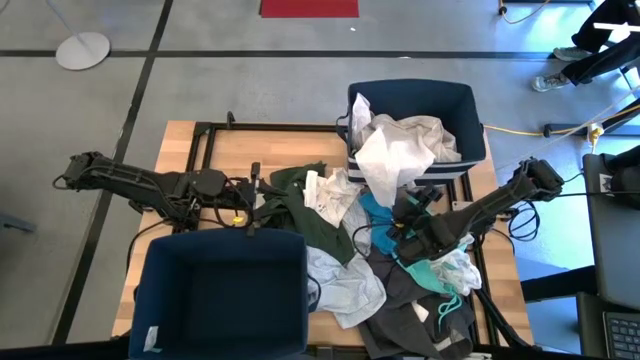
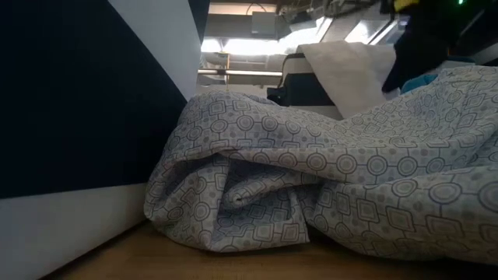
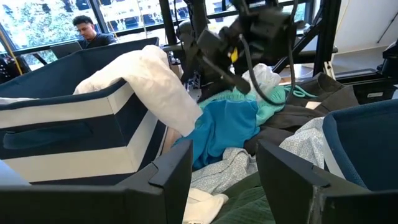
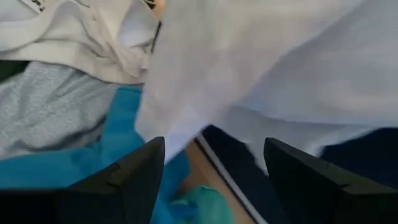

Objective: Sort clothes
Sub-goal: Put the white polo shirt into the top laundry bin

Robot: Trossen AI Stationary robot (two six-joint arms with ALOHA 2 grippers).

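1. High view is showing the clothes heaped across the middle and right of the table [image 1: 200,135], with a white garment [image 1: 385,160] hanging over the front rim of the far bin [image 1: 470,105], half in and half out.
2. That white piece is running lengthwise from inside the bin down toward the pile, its loose end pointing at the teal garment [image 1: 378,212].
3. Right gripper [image 1: 412,207] is hovering just beside that hanging end, jaws standing apart and holding nothing.
4. To my eye it should be pinching the loose end only, staying clear of the teal cloth beneath, then lifting up and over the rim.
5. Left gripper [image 1: 255,190] is waiting by the dark green garment [image 1: 305,200] near the near bin [image 1: 220,300], jaws apart too.
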